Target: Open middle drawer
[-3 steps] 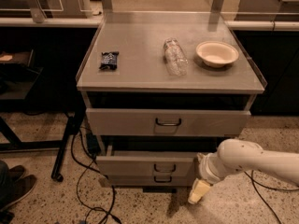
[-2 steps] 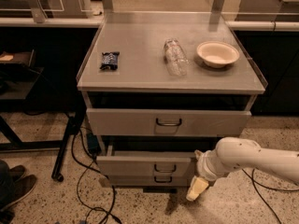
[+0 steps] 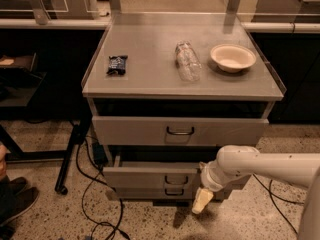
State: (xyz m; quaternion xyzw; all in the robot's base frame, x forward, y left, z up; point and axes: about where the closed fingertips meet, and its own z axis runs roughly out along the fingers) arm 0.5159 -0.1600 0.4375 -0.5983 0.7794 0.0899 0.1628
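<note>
1. My gripper (image 3: pixel 199 208), cream-coloured at the end of a white rounded arm, hangs low in front of a pale grey metal cabinet (image 3: pixel 150 81) and points down toward the speckled floor (image 3: pixel 250 219).
2. My gripper stands fully open. I see nothing held in it.
3. The middle drawer (image 3: pixel 145 176) has a pale grey flat front with a small dark wire handle. It lies just above my gripper and to its left, and my wrist covers its right end. I cannot tell whether I touch it.
4. This drawer stands partly out, its front forward of the cabinet body, with a dark gap showing above it.
5. Just left of my gripper, below the middle drawer, is the slimmest drawer front (image 3: pixel 150 193).
6. Higher above my gripper is the taller grey drawer front (image 3: pixel 130 130) with a bigger handle.
7. On the cabinet top, well above my gripper:
   - a clear plastic bottle (image 3: pixel 188 60) lying on its side
   - a cream round bowl (image 3: pixel 233 57) to the right of the bottle
   - a small black snack packet (image 3: pixel 117 64) far to the left
8. Dark cables (image 3: pixel 87 194) trail over the floor, well to the left of my gripper.
</note>
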